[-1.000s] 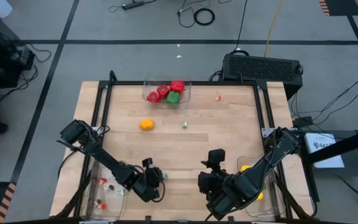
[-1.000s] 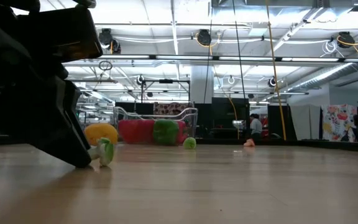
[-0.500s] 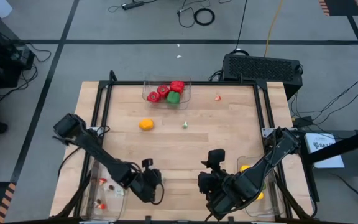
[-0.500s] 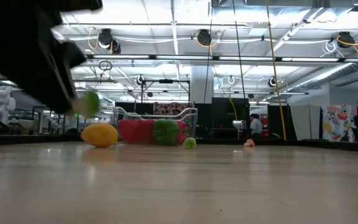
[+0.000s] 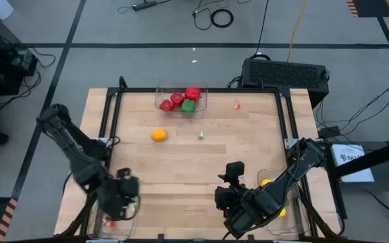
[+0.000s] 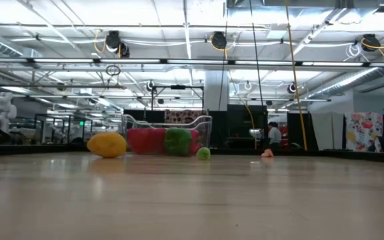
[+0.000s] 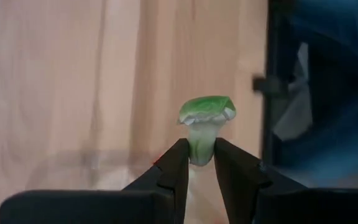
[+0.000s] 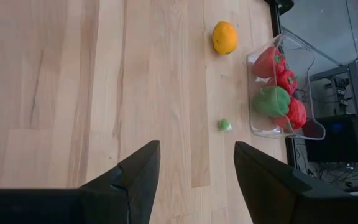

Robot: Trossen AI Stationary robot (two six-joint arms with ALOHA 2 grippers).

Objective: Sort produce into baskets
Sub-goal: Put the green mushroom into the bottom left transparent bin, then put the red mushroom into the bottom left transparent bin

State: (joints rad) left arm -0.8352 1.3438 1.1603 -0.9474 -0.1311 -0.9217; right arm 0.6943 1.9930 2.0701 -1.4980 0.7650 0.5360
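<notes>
Fingers of your left gripper (image 7: 197, 158) pinch a green-capped produce bit (image 7: 205, 124) above the near-left basket (image 5: 107, 217) at the table's (image 5: 235, 158) edge, while your right gripper (image 8: 191, 168), spread, faces bare wood.

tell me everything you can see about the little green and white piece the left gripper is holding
The small green-and-white toy vegetable looks like a mushroom: a flattish green cap with a white rim on a pale green-white stalk, smooth like plastic. Its stalk is pinched between the left gripper fingers, cap clear beyond their tips. In the high view that gripper is over the table's near-left corner, at the clear bin there. Nothing else touches it.
</notes>
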